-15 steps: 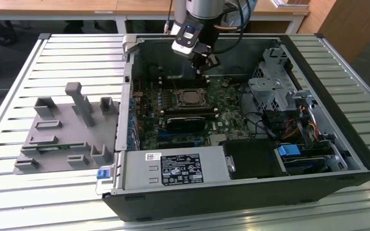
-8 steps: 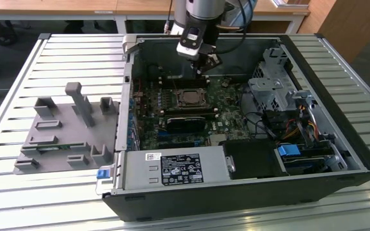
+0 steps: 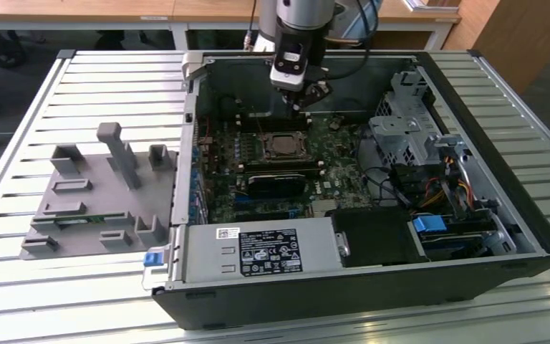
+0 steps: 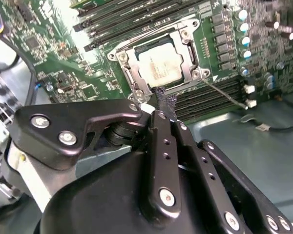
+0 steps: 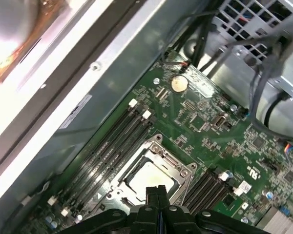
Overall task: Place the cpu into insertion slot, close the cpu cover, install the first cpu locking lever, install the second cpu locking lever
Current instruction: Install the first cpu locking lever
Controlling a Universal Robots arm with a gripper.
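Observation:
The cpu (image 4: 158, 68) lies flat in the insertion slot (image 3: 280, 145) on the green motherboard, its dull silver top showing. The cpu cover (image 4: 187, 54), a silver frame, lies down around it. A thin metal lever (image 4: 227, 94) sticks out from one socket corner over the black memory slots. My gripper (image 3: 305, 106) hangs above the board just beyond the socket, toward the case's far wall. Its black fingers (image 4: 165, 103) are pressed together with nothing between them. In the first wrist view the fingertips (image 5: 156, 193) sit at the edge of the cover (image 5: 162, 157), slightly above it.
The open computer case (image 3: 447, 79) stands on a slatted metal table (image 3: 84, 72). Memory slots (image 5: 115, 141) flank the socket. A drive cage and cables (image 3: 418, 143) fill the exterior view's right, the power supply (image 3: 266, 251) the front. A grey fixture (image 3: 94, 193) stands at the left.

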